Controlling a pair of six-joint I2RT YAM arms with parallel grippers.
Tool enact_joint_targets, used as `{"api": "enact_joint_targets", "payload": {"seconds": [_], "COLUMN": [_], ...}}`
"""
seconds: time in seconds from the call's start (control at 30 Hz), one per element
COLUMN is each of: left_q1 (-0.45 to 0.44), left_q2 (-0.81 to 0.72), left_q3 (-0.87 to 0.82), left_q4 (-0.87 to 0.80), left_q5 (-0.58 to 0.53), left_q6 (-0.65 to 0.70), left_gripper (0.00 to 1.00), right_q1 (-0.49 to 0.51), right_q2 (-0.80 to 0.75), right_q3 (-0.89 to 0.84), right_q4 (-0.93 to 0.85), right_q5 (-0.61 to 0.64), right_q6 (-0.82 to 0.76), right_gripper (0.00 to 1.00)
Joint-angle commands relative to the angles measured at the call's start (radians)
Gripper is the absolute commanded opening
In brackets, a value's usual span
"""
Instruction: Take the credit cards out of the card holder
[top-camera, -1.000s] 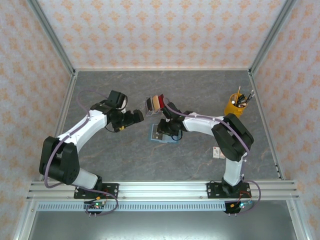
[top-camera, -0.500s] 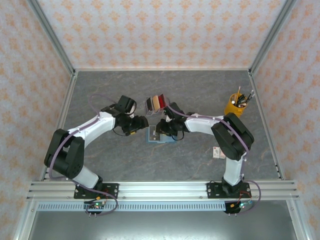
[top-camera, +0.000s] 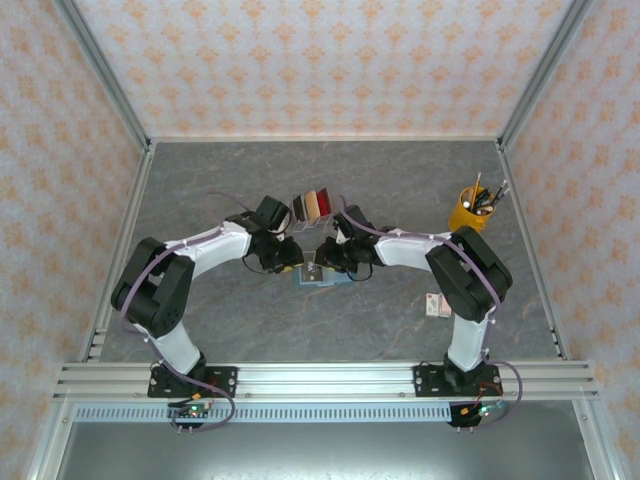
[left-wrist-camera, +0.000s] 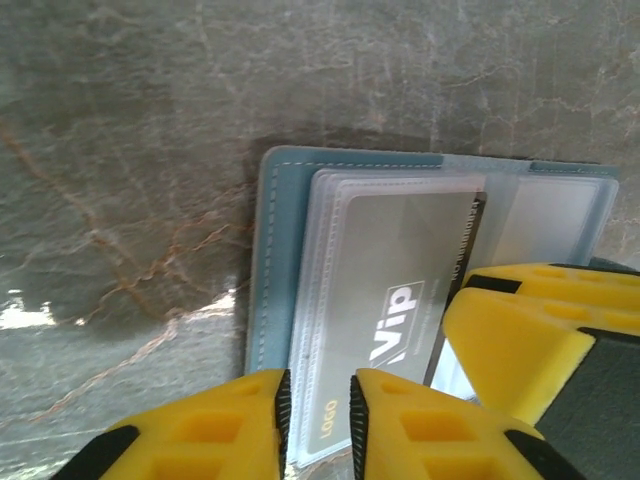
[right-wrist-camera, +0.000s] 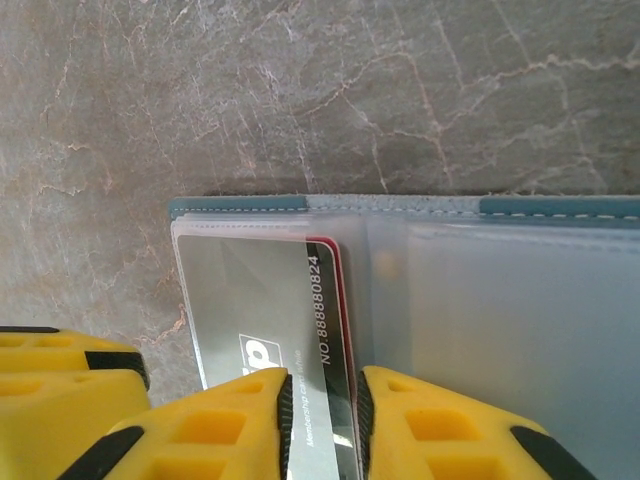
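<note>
A robot test cell in a lab. The grey marble-look table (top-camera: 250, 330) is boxed in by panels of orange-patterned wallpaper (top-camera: 320, 60) held in bare aluminium posts (top-camera: 105, 70). Along the table's near edge runs an aluminium rail (top-camera: 320, 378), with the left arm (top-camera: 190, 262) and the right arm (top-camera: 465, 275) bolted to it side by side, purple cables looped along them. The few everyday things look staged: a card holder (top-camera: 325, 280) mid-table, a yellow pen cup (top-camera: 466, 213) and a small box (top-camera: 436, 305) towards the right edge.
</note>
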Motion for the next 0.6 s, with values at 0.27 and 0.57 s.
{"api": "enact_joint_targets", "payload": {"seconds": [0.27,0.57], "left_q1": [-0.012,-0.014], "left_q2": [0.054,0.091], "left_q3": [0.044,0.047], "left_q4": [0.022,0.02], "left_q5": [-0.006,-0.007], "left_q6": [-0.011,-0.022], "left_gripper": [0.17,0.14], "right_q1": [-0.009,-0.009], "right_q2": [-0.073,-0.021], "right_q3": [0.005,0.023], "right_q4": [-0.072,-0.09], "right_q5": [0.044,0.019], "right_q6": [-0.038,-0.045], "right_gripper": [0.24,0.2]}}
